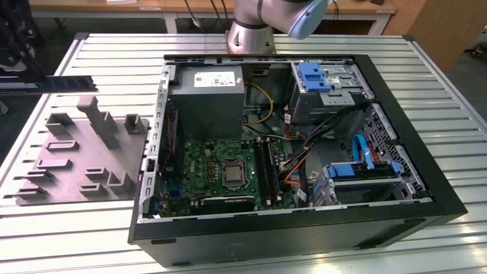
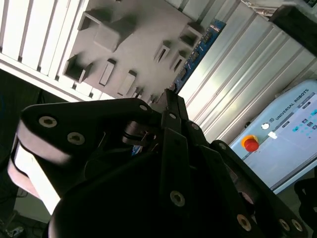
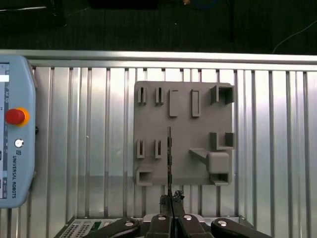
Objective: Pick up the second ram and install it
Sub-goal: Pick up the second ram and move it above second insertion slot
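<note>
- While the gripper (image 3: 171,197) is clamped narrow on the second ram (image 3: 169,158), the stick runs out from between its fingertips, seen edge-on in the first wrist view. In the second wrist view the same blue-black board slants away from the closed jaws.
- Just beyond the ram lies the grey fixture tray (image 3: 183,134) with its raised blocks and slots. The stick hangs over the tray and, as far as I can judge, sits in none of those slots, so the pick-up half of the task reads as done.
- Beside the tray on the slatted table (image 3: 277,148) rests a teach pendant (image 3: 15,148), playing no part here.
- High at the exterior view's left, the ram shows as a dark strip above the tray's far edge, well apart from the open computer case (image 1: 304,234).
- Lower middle of the exterior view, inside the case, sits the green motherboard (image 1: 198,165). Its long black sockets (image 1: 266,162) run just beside the processor socket (image 1: 232,174). Whether one of them already carries a stick, I cannot tell.
- Installation is therefore not yet done: the ram is nowhere near those sockets.
- Farthest back stand the grey power supply (image 1: 207,100), the blue drive bracket (image 1: 313,77) and the arm's base (image 1: 251,31).
</note>
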You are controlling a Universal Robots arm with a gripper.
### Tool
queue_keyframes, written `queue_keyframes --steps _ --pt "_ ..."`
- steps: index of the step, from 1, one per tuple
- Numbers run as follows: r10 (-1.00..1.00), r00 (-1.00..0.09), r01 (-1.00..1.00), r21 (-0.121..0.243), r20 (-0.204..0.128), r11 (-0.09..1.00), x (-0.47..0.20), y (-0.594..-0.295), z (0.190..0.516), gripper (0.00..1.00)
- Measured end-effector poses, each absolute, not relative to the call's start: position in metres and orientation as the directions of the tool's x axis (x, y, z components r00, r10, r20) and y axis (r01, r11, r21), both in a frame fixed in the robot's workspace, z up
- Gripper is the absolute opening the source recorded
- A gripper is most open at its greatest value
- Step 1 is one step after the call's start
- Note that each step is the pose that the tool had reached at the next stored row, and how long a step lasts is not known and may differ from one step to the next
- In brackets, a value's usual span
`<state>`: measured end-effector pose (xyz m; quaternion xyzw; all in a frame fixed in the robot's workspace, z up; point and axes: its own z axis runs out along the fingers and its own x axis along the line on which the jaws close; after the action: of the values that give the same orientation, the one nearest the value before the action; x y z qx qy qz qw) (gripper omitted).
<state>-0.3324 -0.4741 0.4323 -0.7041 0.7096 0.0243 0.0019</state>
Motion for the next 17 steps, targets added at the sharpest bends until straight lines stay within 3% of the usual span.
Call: queue_keyframes --steps 17 --pt "-0.999 -0.008 -0.999 0.033 -0.037 0.007 -0.261 -0.474 0.432 0.11"
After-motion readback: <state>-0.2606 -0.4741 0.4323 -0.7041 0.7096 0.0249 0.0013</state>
